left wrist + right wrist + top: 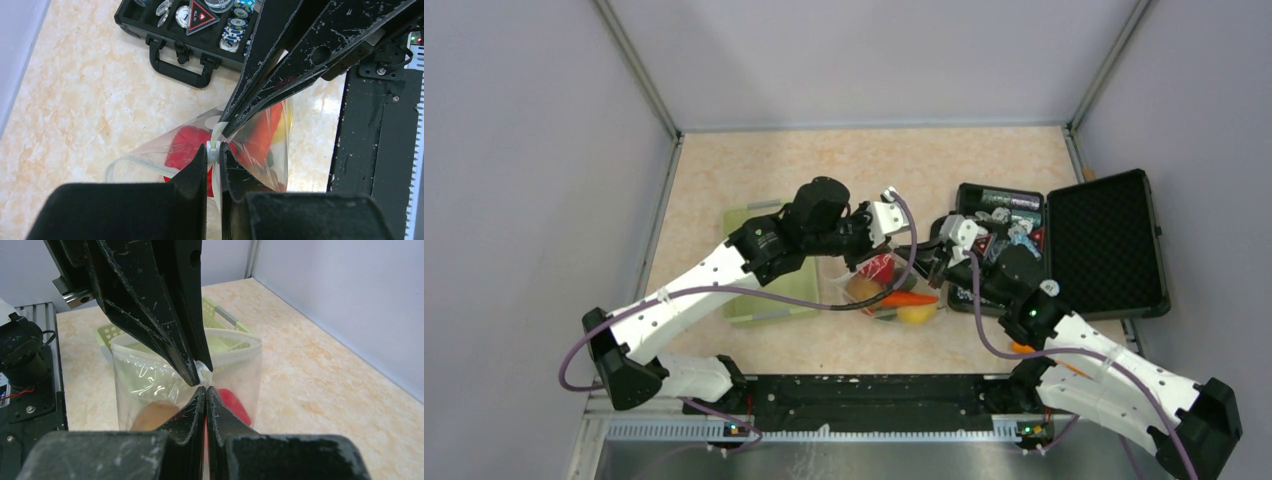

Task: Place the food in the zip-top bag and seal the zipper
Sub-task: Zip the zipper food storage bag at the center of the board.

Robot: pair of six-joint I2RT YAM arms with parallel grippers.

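food [902, 298] lies half-hidden in zip-top bag [145, 375]; left end effector [214, 155], right end effector [206, 392] pinch zipper [213, 146].

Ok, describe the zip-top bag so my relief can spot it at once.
On the beige marbled tabletop, look between the pale green plastic basket on the left and the open black case on the right. The clear floppy plastic bag sits there, both arms' jaws pinched on its whitish zipper strip. It alone is see-through, with red, orange and yellow toy food showing inside.
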